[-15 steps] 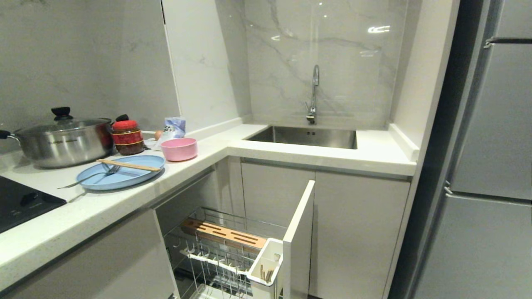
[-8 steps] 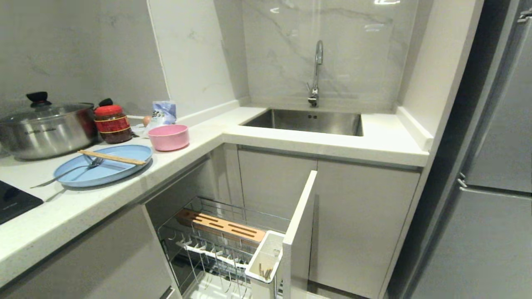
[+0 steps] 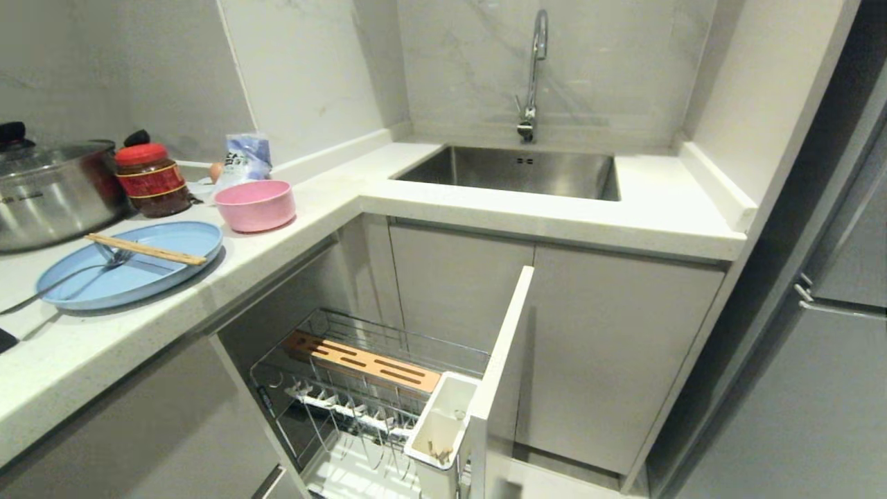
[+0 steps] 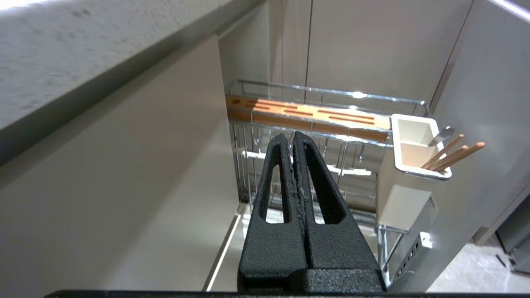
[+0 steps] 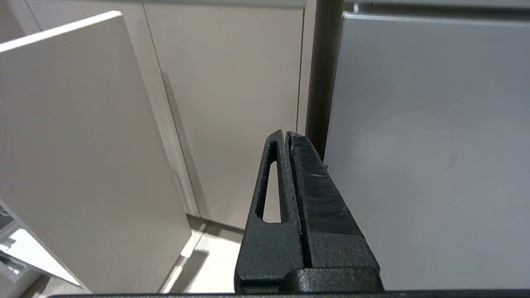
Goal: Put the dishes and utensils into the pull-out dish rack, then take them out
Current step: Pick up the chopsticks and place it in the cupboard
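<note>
Light-blue plate (image 3: 132,274) sits at left of the head view on the white desk (image 3: 485,208), near its front edge. Wooden chopsticks (image 3: 145,250) lie across the plate; silver fork (image 3: 66,277) rests tines on the plate, handle running off the left rim onto the desk. Pink bowl (image 3: 255,205) stands just beyond the plate, nothing visible inside. Behind them: steel pot (image 3: 48,194) with lid on, red-lidded jar (image 3: 152,180), a small blue-white packet (image 3: 244,158). Steel sink (image 3: 513,173) is in the upper centre under the tap (image 3: 535,69).

Pull-out dish rack (image 3: 360,395) is pulled out at lower centre, below the desk edge, with its light-grey front panel (image 3: 502,374) on the right side. Slotted wooden bar (image 4: 306,118) runs along the back of the wire basket. White utensil cup (image 4: 414,165) hangs at the panel end; in the left wrist view it holds wooden sticks and a metal handle. No dishes seen in the wire slots. Open room lies above the rack, between desk edge and panel.

Left claw (image 4: 293,138) is pressed together, holding nothing, low in front of the rack. Right claw (image 5: 285,134) is pressed together too, holding nothing, facing the cabinet doors (image 5: 232,103) beside a grey appliance front (image 5: 434,145). Neither claw shows in the head view.
</note>
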Robot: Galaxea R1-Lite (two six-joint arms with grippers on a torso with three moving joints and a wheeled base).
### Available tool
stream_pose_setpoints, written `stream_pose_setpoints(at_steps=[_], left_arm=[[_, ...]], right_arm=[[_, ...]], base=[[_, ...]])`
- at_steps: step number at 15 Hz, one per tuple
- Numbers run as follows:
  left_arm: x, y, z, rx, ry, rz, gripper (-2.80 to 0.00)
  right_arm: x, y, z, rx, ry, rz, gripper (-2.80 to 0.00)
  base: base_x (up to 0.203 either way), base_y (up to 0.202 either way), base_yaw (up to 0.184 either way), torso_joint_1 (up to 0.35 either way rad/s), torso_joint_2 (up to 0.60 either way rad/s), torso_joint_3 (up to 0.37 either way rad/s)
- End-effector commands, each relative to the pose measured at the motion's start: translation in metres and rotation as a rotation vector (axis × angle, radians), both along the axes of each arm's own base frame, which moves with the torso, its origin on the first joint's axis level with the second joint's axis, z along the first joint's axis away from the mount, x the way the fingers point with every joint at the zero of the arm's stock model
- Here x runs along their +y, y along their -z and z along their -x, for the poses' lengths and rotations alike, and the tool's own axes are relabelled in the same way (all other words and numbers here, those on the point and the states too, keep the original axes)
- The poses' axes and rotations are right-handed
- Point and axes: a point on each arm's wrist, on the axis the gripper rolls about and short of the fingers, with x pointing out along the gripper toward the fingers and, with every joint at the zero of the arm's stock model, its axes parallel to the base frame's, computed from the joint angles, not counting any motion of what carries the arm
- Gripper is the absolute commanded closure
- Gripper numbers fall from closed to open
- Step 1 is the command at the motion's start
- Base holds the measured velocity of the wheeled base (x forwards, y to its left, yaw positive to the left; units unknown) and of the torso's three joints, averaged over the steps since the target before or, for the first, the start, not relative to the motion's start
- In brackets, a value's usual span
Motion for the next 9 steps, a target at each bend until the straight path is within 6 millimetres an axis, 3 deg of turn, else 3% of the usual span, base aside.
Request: stream_pose_setpoints(at_steps=[1,9], left_arm=[[0.0,0.0024,-0.0008,0.01,-0.001,0.003,0.0],[0.0,0.0028,-0.0008,0.009,-0.002,0.005,0.0]], right_arm=[[0.0,0.0072,-0.002,0.024,-0.001,0.0,0.0],[0.0,0.0072,-0.002,0.024,-0.001,0.0,0.0]], base=[[0.0,0.0,0.0,0.005,0.0,-0.196],[0.0,0.0,0.0,0.004,0.0,-0.194]])
